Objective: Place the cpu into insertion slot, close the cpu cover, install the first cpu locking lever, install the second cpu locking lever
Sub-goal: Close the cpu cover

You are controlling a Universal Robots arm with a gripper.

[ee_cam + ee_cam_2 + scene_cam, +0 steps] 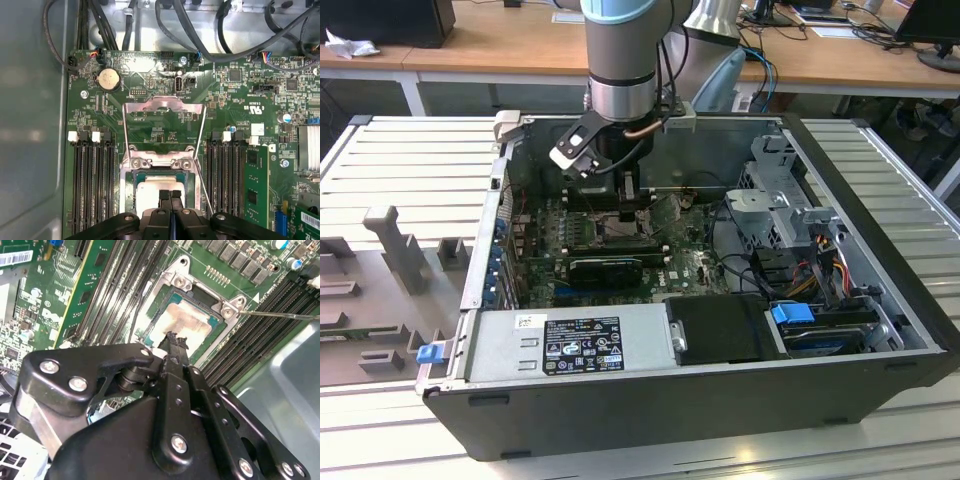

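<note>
Middle of the exterior view: the gripper, fingers pinched together and empty, meets the cpu lying in the insertion slot. The cpu cover is open. Seating likely wants light, level pressure.
</note>
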